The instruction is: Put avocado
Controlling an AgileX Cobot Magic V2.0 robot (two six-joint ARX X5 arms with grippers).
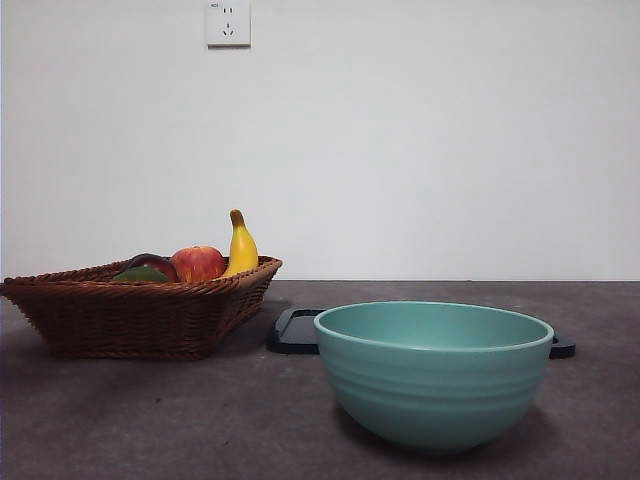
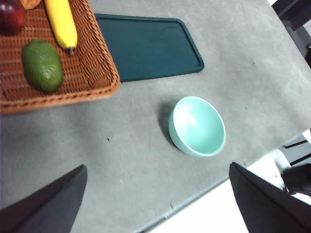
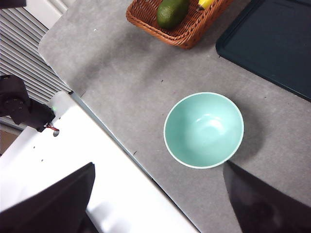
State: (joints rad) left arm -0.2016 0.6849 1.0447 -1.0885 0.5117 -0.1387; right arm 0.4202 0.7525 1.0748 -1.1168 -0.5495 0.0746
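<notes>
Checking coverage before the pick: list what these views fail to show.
- Dark green oval avocado: front view, mostly hidden behind the brown wicker basket rim.
- Dark maroon round fruit: left wrist view, cut by the frame edge.
- Dark flat tray: front view, largely hidden by the teal ceramic bowl.

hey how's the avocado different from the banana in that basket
The avocado is dark green and a rounded oval; the banana is yellow, long and slim. In the front view the banana stands well above the rim, the avocado barely. Both lie in the wicker basket.
</notes>
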